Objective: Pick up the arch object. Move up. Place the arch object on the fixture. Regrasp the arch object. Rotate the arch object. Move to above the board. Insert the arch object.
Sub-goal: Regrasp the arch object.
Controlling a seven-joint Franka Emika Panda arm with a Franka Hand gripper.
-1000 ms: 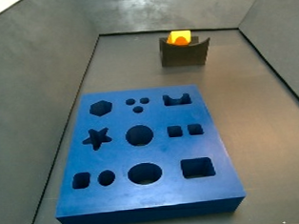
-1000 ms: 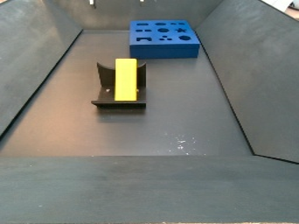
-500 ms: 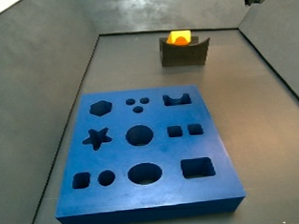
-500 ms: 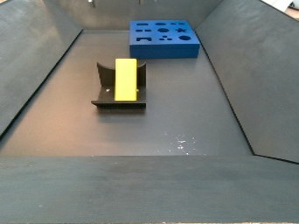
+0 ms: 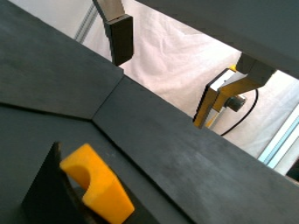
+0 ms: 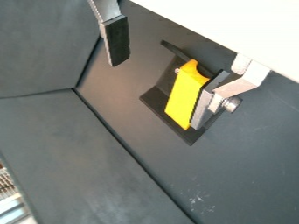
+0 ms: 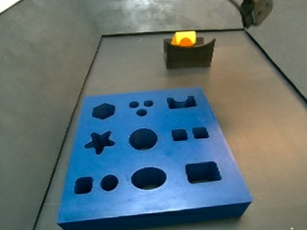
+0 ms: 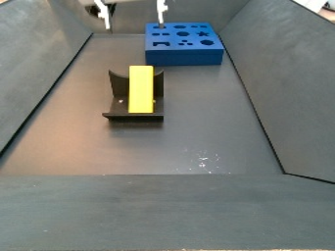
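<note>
Arch (image 8: 140,88) lies on the fixture (image 8: 116,96), seated along its dip; in a side view the yellow piece runs lengthwise over the dark block, and in a side view only its orange end (image 7: 184,38) shows above the fixture (image 7: 189,54). Both sit on the dark floor (image 8: 197,137) of the bin, well apart from the board (image 8: 183,44), which lies flat at the far end in that view and fills the near half in a side view (image 7: 146,162). Gripper (image 8: 131,12) hangs high at the top edge of the frame, above the far-left part of the bin, nothing between its fingers; the jaws stand apart. In a side view the gripper (image 7: 254,1) shows only partly at the top right corner. In both wrist views one dark-padded finger (image 6: 114,35) and the other finger (image 6: 222,87) are spread wide, with the arch (image 6: 184,90) seen below them, untouched. In a wrist view the arch (image 5: 97,184) and fixture (image 5: 47,188) are cut off by the frame edge.
</note>
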